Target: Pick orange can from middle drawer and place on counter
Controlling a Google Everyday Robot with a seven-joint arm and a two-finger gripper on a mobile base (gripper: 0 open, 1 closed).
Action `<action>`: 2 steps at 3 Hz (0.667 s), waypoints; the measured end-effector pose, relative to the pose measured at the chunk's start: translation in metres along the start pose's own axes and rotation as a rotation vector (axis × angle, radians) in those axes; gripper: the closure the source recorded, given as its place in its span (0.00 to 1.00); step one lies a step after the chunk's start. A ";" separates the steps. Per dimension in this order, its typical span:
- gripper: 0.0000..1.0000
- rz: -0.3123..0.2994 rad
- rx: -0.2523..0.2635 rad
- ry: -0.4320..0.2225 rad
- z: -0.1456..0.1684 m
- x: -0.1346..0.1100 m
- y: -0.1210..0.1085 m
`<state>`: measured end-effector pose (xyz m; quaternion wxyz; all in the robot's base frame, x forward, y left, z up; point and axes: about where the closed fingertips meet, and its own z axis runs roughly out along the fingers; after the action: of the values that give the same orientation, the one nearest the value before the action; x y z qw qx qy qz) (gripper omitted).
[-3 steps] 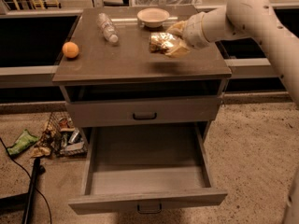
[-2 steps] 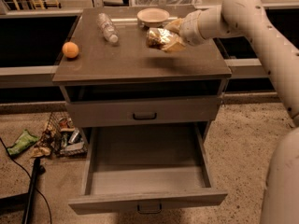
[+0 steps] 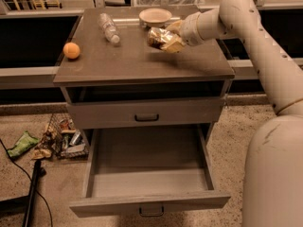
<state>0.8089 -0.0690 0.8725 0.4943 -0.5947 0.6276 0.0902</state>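
1. Change since the earlier frames: the gripper (image 3: pixel 166 39) and the orange can (image 3: pixel 157 36) have shifted left and toward the rear edge of the counter (image 3: pixel 128 63). The arm reaches in from the right edge.
2. Gripper state: opening around the orange can, which is still over the rear-centre of the counter. Whether the can's base touches the surface cannot be told.
3. The middle drawer (image 3: pixel 150 203) stands pulled out below the front edge, with nothing on its floor.
4. Judged stage: placing. The release is not yet done.
5. Hazard: the bowl (image 3: pixel 155 16) sits just behind the can, near the rear edge. Further rearward travel could strike it.
6. Hazard: the can is dented. If it is released tilted or above the surface, it may topple and roll toward the bottle (image 3: pixel 109 28) or off an edge.
7. The orange fruit (image 3: pixel 71 50), near the left edge, is well apart and poses no risk.
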 end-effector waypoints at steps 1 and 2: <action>0.36 0.026 -0.008 -0.006 0.008 0.007 -0.002; 0.13 0.039 -0.015 -0.011 0.013 0.011 -0.002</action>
<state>0.8193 -0.0680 0.8591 0.4913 -0.5856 0.6357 0.1078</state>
